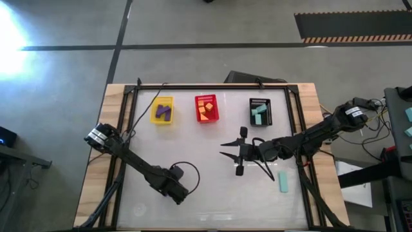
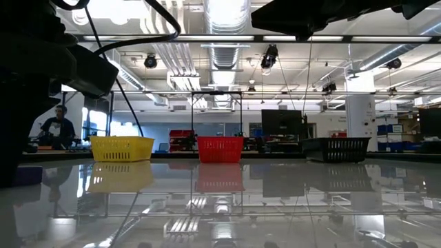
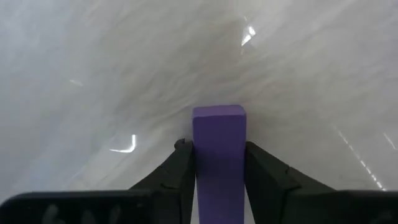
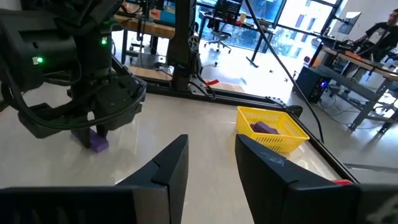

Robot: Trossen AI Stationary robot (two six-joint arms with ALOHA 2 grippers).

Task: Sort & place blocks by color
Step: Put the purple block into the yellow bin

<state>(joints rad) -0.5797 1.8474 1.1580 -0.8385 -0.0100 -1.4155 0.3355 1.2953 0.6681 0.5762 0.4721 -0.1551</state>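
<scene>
My left gripper point(image 1: 180, 192) is near the table's front, left of centre, shut on a purple bar block point(image 3: 217, 149); the right wrist view shows it too point(image 4: 96, 142). My right gripper point(image 1: 233, 153) is open and empty above the table's middle point(image 4: 208, 155). A teal bar block point(image 1: 283, 180) lies flat on the table, front right of my right gripper. A yellow basket point(image 1: 162, 111) holds purple blocks, a red basket point(image 1: 206, 108) holds orange blocks, and a black basket point(image 1: 260, 113) holds teal blocks. My left gripper pinches the purple bar by its two long sides point(image 3: 198, 163) between the two fingers. The fingers come from above, pointing down, and stand across the bar. The bar's free end point(image 3: 217, 113) sticks out from between the fingertips, down at the table top point(image 4: 98, 147).
The three baskets stand in a row along the table's far side. Black frame rails point(image 1: 293, 116) run along the table's edges. Bare table lies between the two grippers and toward the front edge. People show in the room beyond the table point(image 2: 58, 124).
</scene>
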